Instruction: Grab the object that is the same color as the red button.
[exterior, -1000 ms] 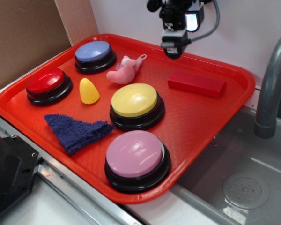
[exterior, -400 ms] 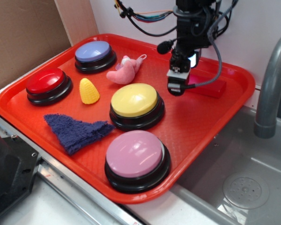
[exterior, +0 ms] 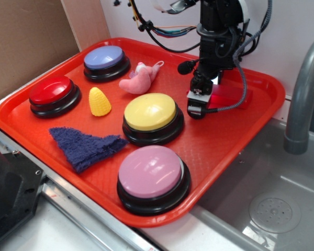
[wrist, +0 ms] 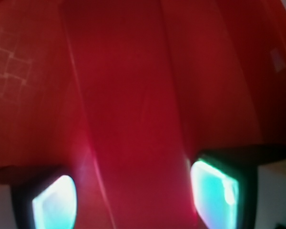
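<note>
The red block (exterior: pixel 231 98) lies flat at the back right of the tray (exterior: pixel 220 151), far from the red button (exterior: pixel 51 90). The gripper (wrist: pixel 133 193) sits low over it, open, one finger on each side. Next it likely needs to squeeze shut.

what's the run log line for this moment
phase: grasp approach | gripper: open, jaws straddling red block | block: on tray, not lifted

Glossy red button (exterior: pixel 51 90), fuzzy blue cloth (exterior: pixel 86 147)
</note>
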Robot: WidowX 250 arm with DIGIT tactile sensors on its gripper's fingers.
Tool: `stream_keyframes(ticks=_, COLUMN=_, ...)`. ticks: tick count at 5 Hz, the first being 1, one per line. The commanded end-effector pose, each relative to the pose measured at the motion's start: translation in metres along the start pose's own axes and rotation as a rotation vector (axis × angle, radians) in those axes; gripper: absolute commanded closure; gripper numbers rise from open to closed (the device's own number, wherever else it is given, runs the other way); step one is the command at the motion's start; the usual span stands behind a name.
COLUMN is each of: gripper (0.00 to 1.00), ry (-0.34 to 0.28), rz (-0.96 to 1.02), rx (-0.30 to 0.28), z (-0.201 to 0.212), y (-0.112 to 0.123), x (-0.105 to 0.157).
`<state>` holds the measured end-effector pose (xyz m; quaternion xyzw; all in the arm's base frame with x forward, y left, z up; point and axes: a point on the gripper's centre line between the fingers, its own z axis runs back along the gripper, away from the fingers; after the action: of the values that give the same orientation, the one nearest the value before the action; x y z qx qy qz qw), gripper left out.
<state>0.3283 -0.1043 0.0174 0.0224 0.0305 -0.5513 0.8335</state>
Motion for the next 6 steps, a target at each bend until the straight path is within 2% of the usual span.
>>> stream_keyframes(ticks=1, gripper=1.0, ry=-0.072, rz=0.04, rx=0.012, z=0.013, y=-0.016, x=-0.001)
stream_keyframes(ticks=2, gripper=1.0, ry=-0.062, rz=0.099, rx=0.032, z=0.038, y=-0.014, x=-0.011)
stream_keyframes(ticks=3, gripper=1.0, ry=0.021, rz=0.314, rx=-0.034, z=0.078, y=-0.013, x=-0.018)
stream_keyframes(ticks=4, gripper=1.0, ry=-0.005, rz=0.544, rx=-0.007, z=0.127, y=-0.028, x=-0.025)
stream_keyframes(ticks=5, gripper=1.0, ry=0.047, rz=0.804, rx=0.099, z=0.161, y=-0.049, x=-0.048)
stream_keyframes(ticks=6, gripper=1.0, ry=0.044, rz=1.059, rx=0.133, z=0.19, y=-0.067, x=-0.08)
